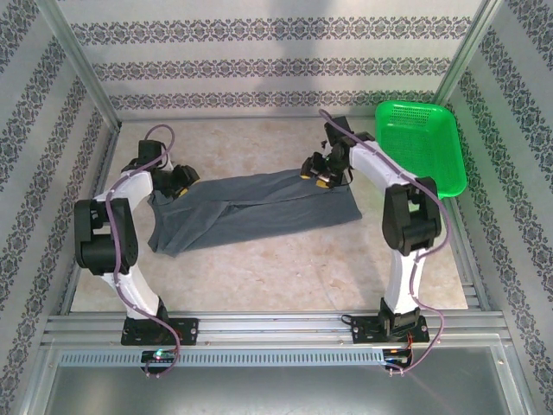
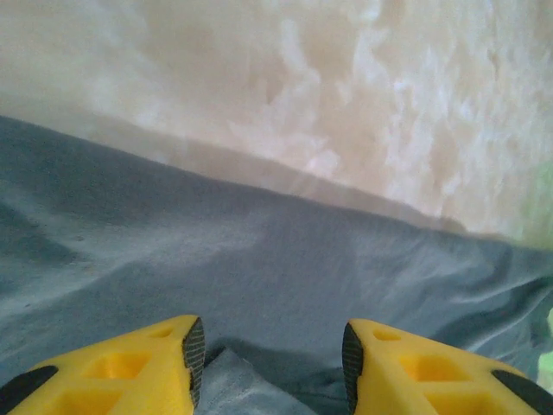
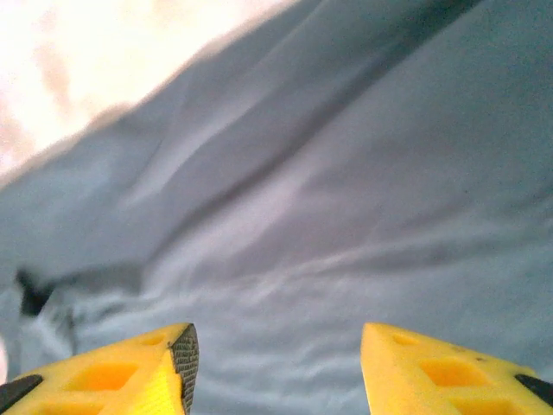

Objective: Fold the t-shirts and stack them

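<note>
The left gripper (image 2: 272, 341) has its two yellow fingers (image 2: 130, 367) spread apart, and nothing is pinched between them. A small lighter fold of cloth lies in the gap, close to the left finger, but the two pads do not close on it. Directly under this gripper and ahead of it lies the dark grey t-shirt (image 2: 259, 259), soft and slightly wrinkled. Further ahead of the fingers the cloth ends in a slanted edge, and beyond this edge is the pale marbled tabletop (image 2: 363, 95).

The right gripper (image 3: 275, 341) is also spread, with a wide gap between its fingers, and it holds nothing. Below it and in front of it the same grey cloth shows long shallow creases. A bright piece of the tabletop is far ahead of it on the left.

In the top view, the left gripper is over the left end of the t-shirt and the right gripper is over its far edge, near the right end. The t-shirt lies stretched out flat between the two grippers. Beyond the right gripper, to its right, a green basket (image 1: 419, 147) stands at the far corner and does not touch the cloth.
</note>
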You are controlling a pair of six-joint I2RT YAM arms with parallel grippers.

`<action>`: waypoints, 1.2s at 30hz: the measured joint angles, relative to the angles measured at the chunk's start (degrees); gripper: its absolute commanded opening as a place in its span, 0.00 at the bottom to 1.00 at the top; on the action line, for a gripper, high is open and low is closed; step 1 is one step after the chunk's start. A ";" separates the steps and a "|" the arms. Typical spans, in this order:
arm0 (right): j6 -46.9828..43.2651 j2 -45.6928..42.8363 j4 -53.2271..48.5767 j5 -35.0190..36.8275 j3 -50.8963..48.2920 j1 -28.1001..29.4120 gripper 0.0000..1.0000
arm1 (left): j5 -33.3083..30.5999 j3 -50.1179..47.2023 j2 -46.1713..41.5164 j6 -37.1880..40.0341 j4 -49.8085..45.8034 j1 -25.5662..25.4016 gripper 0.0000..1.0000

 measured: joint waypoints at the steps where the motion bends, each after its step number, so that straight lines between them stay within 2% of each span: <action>1: 0.63 -2.14 1.27 -1.01 -2.25 0.81 0.54 | 0.20 0.00 0.70 1.01 0.00 -0.42 0.46; 6: 3.87 -9.46 5.35 -4.26 -9.53 2.75 0.55 | 0.39 -0.74 3.65 4.20 0.17 -1.75 0.44; 16: 7.54 -12.41 8.04 -5.97 -12.02 2.95 0.54 | 0.39 -4.76 3.74 5.18 1.62 -3.13 0.39; 23: 8.07 -12.41 8.41 -6.32 -12.02 3.32 0.54 | -0.20 -5.22 3.26 5.20 2.14 -4.13 0.21; 30: 8.17 -12.46 8.46 -6.49 -12.74 3.30 0.53 | -1.75 -7.13 -2.25 4.76 2.27 -4.57 0.01; 36: 8.20 -12.50 8.39 -6.47 -14.03 3.30 0.53 | -1.36 -7.82 -6.05 4.07 2.10 -5.31 0.00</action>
